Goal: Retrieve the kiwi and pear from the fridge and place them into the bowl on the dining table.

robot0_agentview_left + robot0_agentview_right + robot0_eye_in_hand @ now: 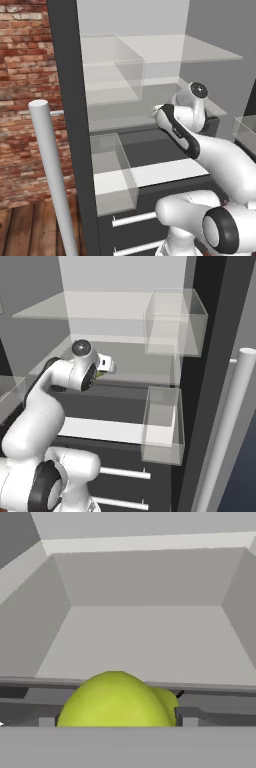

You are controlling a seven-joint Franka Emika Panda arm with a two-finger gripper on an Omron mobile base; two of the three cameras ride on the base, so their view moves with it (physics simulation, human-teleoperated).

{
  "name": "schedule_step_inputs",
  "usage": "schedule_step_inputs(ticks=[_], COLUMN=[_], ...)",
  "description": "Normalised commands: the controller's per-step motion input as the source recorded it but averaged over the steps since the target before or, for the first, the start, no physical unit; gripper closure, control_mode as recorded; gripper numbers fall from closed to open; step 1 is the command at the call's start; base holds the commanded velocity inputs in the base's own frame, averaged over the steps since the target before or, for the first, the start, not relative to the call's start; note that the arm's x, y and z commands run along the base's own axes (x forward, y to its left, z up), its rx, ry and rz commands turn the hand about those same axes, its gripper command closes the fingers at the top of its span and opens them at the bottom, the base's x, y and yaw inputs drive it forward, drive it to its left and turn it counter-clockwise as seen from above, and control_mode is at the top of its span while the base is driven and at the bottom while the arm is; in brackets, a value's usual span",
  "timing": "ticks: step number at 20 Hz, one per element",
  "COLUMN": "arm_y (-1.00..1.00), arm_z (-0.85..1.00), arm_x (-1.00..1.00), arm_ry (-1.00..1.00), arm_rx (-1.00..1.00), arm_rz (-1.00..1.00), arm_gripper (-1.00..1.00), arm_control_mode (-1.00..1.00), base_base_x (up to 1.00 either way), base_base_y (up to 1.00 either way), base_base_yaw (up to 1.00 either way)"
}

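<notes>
Hand view shows the bright yellow-green, rounded pear (117,699) between the wide-spread gripper (116,722) fingers.

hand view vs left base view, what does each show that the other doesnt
Hand view alone: the pear, yellow-green, large and close at the bottom of the picture, with a bare pale grey recess behind it. Left base view alone: the white arm reaching into the fridge, a long white bar handle, clear door bins and a brick wall. Both share the fridge's grey inside.
</notes>
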Motion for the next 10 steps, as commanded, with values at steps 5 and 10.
schedule_step_inputs(ticks=[5, 10], arm_y=[-0.05, -0.06], arm_z=[0.04, 0.43], arm_x=[-1.0, -1.0], arm_ry=[-0.03, -0.15], arm_rx=[0.0, 0.0], arm_rz=[0.19, 0.13], arm_gripper=[1.0, 1.0], arm_control_mode=[-1.0, -1.0], base_base_x=[0.0, 0.0], base_base_y=[0.0, 0.0], base_base_yaw=[0.0, 0.0])
